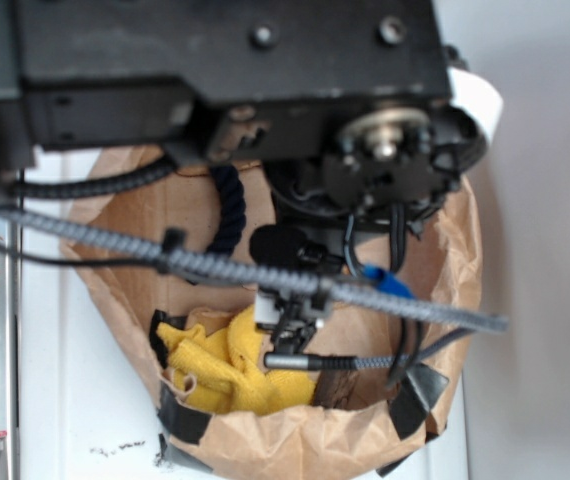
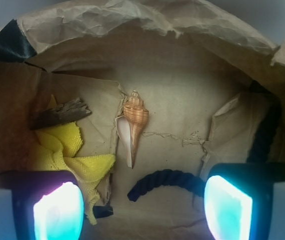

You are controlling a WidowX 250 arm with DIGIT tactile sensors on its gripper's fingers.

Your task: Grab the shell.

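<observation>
The shell (image 2: 132, 125) lies on the brown paper floor of a paper-lined basket in the wrist view, orange-tan spire toward the top, pale opening on its left, long tip pointing down. My gripper (image 2: 142, 210) hangs above it, open, with nothing between the glowing pads (image 2: 57, 212). The shell sits centred between the jaws and a little beyond them. In the exterior view the arm hides the shell, and the gripper (image 1: 290, 320) hangs over the basket.
A dark wood block (image 2: 62, 113) rests on a yellow cloth (image 2: 67, 150) left of the shell. A dark blue rope (image 2: 165, 180) curves just below the shell's tip. Crumpled paper walls (image 2: 132, 25) with black tape ring the basket (image 1: 265, 440).
</observation>
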